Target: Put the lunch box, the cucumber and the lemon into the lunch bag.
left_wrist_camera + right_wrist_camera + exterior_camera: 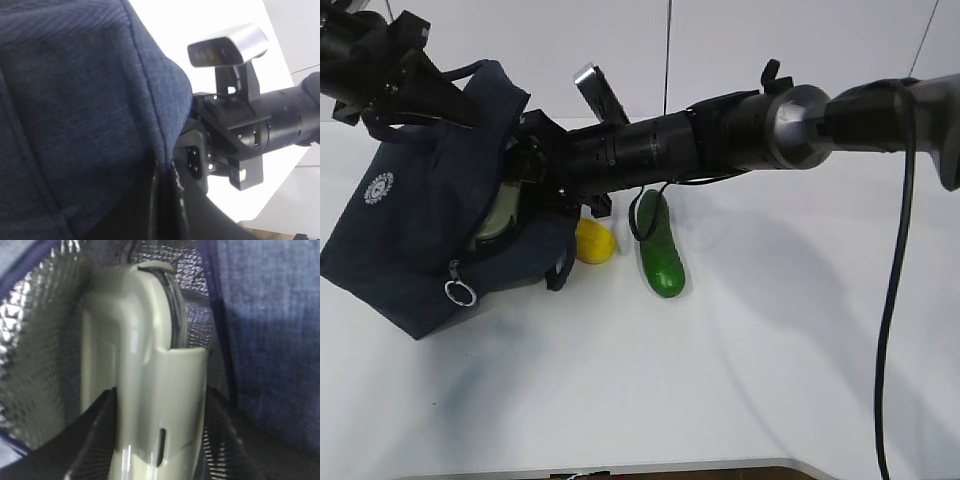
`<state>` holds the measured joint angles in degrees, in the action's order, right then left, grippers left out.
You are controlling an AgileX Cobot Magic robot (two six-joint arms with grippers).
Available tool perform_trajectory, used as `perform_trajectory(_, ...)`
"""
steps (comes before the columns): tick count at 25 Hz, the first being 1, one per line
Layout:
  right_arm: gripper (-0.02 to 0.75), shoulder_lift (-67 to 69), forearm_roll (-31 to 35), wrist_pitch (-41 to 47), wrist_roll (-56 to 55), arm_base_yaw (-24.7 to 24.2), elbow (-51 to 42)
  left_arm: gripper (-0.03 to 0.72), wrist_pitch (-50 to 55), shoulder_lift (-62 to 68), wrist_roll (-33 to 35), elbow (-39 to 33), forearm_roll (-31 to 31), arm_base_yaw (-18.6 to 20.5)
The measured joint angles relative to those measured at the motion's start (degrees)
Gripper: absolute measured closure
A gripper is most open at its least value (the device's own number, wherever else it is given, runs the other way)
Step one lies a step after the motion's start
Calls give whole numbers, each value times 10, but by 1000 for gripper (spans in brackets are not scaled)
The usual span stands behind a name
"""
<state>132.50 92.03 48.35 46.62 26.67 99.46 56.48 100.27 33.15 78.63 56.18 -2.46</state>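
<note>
The right gripper [525,165] was inside the mouth of the bag [415,220], grasping the lunch box [145,370] against the foil lining. The left gripper [470,110], clenched, held the bag's top edge. The lemon [595,242] lay just beside the bag, and the cucumber [660,245] lay beyond it.

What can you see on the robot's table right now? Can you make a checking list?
Surface: white table, bare apart from the job's things.
Lunch bag: navy, tilted, mouth open toward the right arm.
Lunch box: sage-green lid, inside the foil-lined bag, between the right end effector's fingers.
Lemon: on the table beside the bag.
Cucumber: on the table, right of the lemon.
Clutter: nothing seen.
Left end effector: shut at the bag's top edge; fingertips hidden.
Right end effector: reaching into the bag, gripping the box.
Cables: black cable hanging from the right arm.
Surroundings: plain white wall.
</note>
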Motion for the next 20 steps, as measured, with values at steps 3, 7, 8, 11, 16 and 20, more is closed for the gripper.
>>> perform_trajectory(3,346,0,0,-19,0,1,0,702,0,8,0,0,0,0)
perform_trajectory(7,346,0,0,-28,0,1,0,702,0,18,0,0,1,0)
perform_trajectory(8,343,0,0,-30,0,1,0,702,0,20,0,0,1,0)
perform_trajectory(11,325,0,-2,-34,0,1,0,702,0,24,0,0,2,0)
perform_trajectory(16,294,0,-2,-17,0,1,1,702,0,24,0,0,2,0)
perform_trajectory(20,289,0,-1,-7,-2,1,5,702,3,24,0,0,2,0)
